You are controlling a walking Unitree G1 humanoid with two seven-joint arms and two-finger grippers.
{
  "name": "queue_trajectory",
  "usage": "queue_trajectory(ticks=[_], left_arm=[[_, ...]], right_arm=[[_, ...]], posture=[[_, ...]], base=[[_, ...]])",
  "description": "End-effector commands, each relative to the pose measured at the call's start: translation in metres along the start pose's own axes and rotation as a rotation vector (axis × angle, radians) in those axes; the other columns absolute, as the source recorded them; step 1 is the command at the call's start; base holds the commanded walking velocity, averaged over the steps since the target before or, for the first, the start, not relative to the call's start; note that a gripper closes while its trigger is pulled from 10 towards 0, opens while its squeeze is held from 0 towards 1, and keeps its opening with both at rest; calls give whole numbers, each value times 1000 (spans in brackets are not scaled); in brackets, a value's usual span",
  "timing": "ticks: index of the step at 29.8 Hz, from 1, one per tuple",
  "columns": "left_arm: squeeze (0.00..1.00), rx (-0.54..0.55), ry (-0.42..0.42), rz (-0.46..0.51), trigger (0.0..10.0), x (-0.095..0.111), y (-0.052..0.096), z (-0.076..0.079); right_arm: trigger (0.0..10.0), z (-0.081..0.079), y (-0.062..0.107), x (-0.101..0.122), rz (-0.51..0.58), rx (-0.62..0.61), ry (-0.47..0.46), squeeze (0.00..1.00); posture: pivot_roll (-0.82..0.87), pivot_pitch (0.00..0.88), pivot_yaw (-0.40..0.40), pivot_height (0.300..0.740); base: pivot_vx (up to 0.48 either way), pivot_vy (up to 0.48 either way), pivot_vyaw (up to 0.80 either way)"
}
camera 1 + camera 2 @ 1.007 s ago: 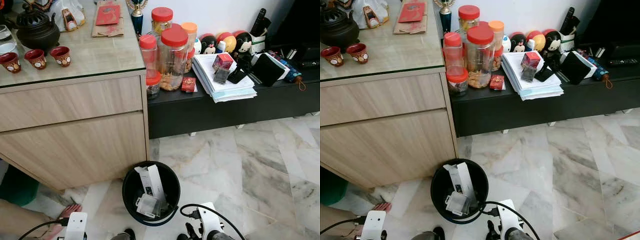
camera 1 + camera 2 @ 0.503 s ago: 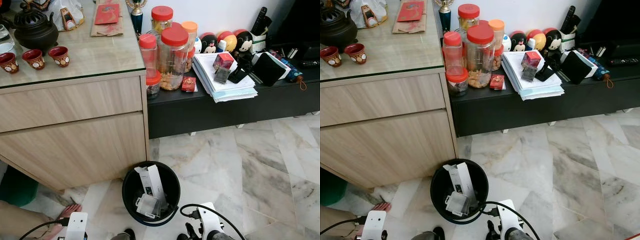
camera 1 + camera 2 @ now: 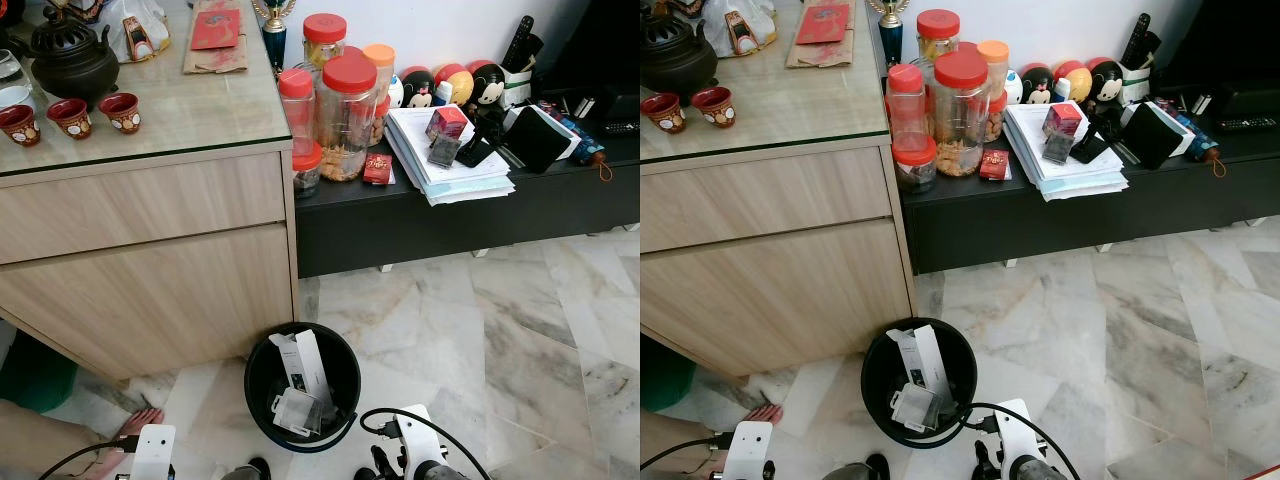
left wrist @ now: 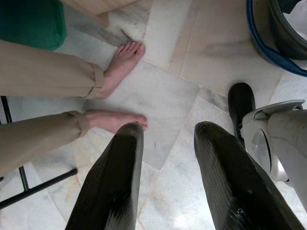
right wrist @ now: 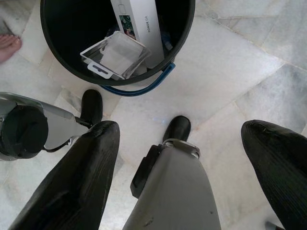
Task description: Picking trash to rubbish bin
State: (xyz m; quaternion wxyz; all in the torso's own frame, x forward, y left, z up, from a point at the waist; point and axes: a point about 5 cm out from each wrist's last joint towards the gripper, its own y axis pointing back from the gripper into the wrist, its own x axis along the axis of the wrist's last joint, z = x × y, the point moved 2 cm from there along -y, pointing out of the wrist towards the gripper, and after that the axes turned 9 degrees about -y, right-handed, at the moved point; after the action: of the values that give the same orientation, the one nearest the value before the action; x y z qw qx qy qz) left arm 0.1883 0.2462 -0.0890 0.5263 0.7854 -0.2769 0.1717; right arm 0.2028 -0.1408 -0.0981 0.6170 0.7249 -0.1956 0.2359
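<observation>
My right gripper hangs wide open, empty, above floor near black bin holding white box. Left gripper open, empty.

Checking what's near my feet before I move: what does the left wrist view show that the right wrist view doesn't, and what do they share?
Left wrist: a seated person's trouser legs and both bare feet, a green object, and the left gripper open. Right wrist: inside the black bin, a white box and clear plastic packaging, and the right gripper open wide. Both: marble floor, the bin's blue handle and the robot's black foot.
</observation>
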Motion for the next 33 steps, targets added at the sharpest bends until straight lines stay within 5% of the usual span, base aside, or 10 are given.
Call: queue_trajectory(ticks=[1, 33], left_arm=[[0, -6, 5, -33, 10000, -10, 2, 3], [0, -10, -5, -27, 10000, -6, 1, 3]], right_arm=[[10000, 2, 1, -8, -27, -2, 6, 0], [10000, 1, 1, -5, -26, 1, 17, 0]], posture=[[148, 164, -34, 740], [143, 133, -31, 740]], base=[[-240, 0, 0], [-289, 0, 0]])
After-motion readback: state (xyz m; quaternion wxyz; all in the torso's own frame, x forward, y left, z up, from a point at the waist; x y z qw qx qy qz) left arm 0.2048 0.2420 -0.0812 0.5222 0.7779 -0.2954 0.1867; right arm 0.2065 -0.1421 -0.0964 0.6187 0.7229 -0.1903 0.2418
